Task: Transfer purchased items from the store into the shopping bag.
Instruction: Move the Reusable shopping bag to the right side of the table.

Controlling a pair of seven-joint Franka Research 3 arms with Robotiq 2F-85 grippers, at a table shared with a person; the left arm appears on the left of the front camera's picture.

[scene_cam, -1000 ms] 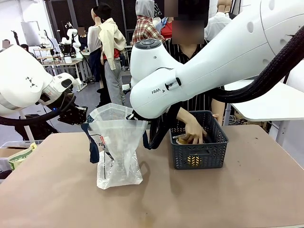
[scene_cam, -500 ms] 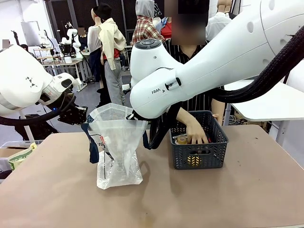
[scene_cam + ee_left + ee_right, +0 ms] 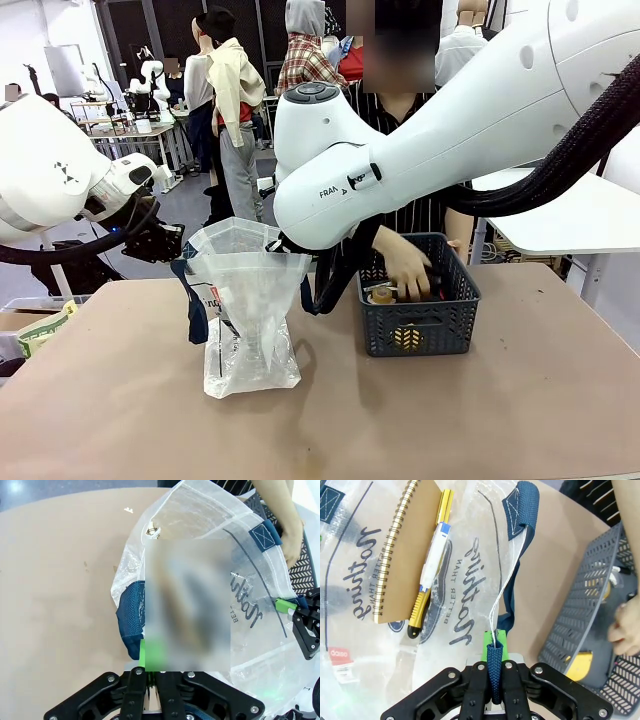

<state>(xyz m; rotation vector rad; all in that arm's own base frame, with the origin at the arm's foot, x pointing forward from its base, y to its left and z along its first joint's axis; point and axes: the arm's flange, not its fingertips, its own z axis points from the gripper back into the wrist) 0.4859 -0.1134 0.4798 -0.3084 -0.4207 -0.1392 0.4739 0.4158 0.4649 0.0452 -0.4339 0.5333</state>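
Note:
The shopping bag (image 3: 245, 300), translucent white with black print, stands open on the table between my two grippers. My left gripper (image 3: 150, 660) is shut on one dark blue strap handle (image 3: 131, 625). My right gripper (image 3: 494, 645) is shut on the other strap handle (image 3: 520, 510). Inside the bag lie a spiral notebook (image 3: 395, 555) and a yellow-handled cutter (image 3: 430, 575). The store, a dark lattice basket (image 3: 420, 325), sits right of the bag. A person's hand (image 3: 405, 265) reaches into it beside a brownish roll of tape.
My right arm's big white link (image 3: 400, 150) crosses above the bag and the basket. Bare brown tabletop (image 3: 450, 420) lies in front of both bag and basket. A white table (image 3: 590, 215) stands at the far right.
The person's hand has shifted inside the basket and risen slightly. Both arms and the bag have stayed still.

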